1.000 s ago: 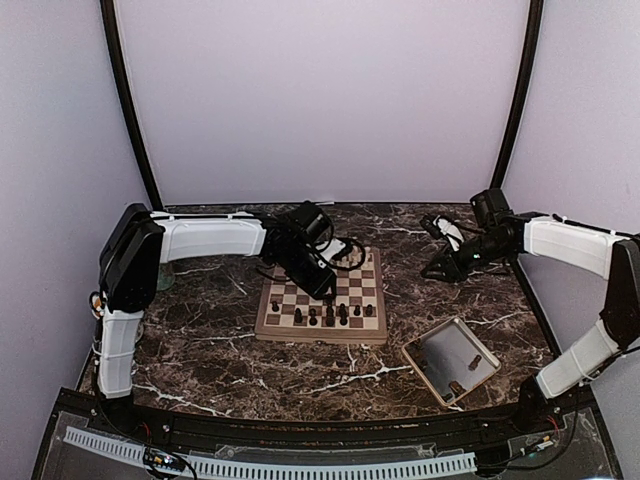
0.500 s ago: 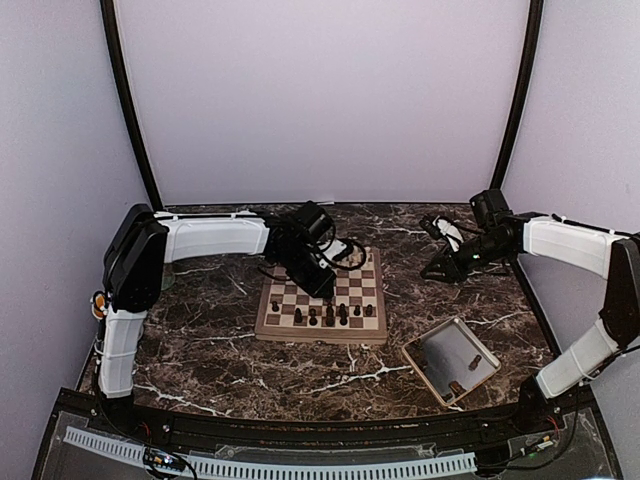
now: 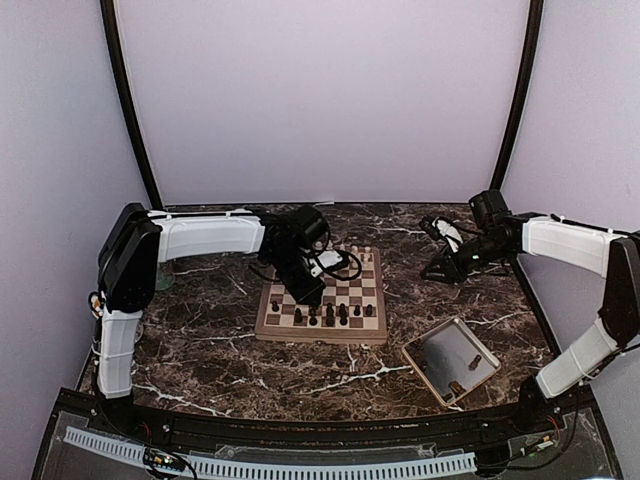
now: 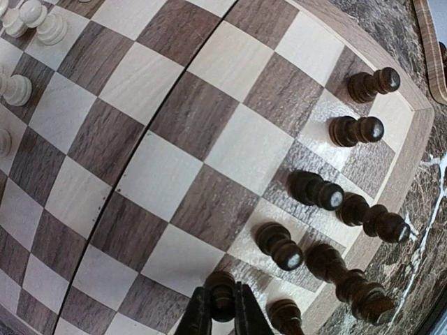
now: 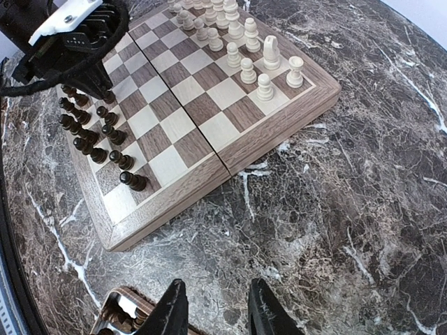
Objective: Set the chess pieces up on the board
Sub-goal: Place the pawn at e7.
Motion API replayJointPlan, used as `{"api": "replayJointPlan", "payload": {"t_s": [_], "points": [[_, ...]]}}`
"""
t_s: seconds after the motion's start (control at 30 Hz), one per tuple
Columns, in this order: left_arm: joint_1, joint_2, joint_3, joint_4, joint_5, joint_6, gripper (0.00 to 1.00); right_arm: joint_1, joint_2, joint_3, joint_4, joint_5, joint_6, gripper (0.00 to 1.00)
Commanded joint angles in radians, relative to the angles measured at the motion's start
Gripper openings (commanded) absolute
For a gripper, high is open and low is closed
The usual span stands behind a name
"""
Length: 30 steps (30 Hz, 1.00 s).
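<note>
The left gripper (image 4: 222,301) is clamped on one dark chess piece (image 4: 221,290) at the bottom edge of the left wrist view. In the top view it has been shifted slightly left since a second ago, uncovering cream chessmen (image 3: 360,253) at the far rim of the board (image 3: 318,335). The other chess pieces (image 4: 314,192) are ranged along the near rim with open squares beyond, while the right gripper (image 5: 218,310), unmoved, is held narrowly parted and empty over the marble table (image 5: 363,209).
</note>
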<state>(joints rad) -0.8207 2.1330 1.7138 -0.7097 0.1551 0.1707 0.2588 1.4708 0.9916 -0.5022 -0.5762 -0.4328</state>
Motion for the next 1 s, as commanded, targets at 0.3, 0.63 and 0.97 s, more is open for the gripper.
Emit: {"api": "replayJointPlan", "payload": {"t_s": [0.3,0.63,0.97], "points": [[0.001,-0.065,-0.046,-0.029,0.074,0.035,0.10,-0.006,0.024,0.010,0.003,-0.009,-0.006,0.31],[0.002,-0.076,-0.028,-0.027,0.026,0.031,0.21,-0.006,0.017,0.019,-0.009,-0.021,-0.003,0.31],[0.004,-0.175,-0.002,-0.019,-0.008,0.036,0.26,-0.007,-0.038,0.093,-0.167,0.057,-0.067,0.31]]}}
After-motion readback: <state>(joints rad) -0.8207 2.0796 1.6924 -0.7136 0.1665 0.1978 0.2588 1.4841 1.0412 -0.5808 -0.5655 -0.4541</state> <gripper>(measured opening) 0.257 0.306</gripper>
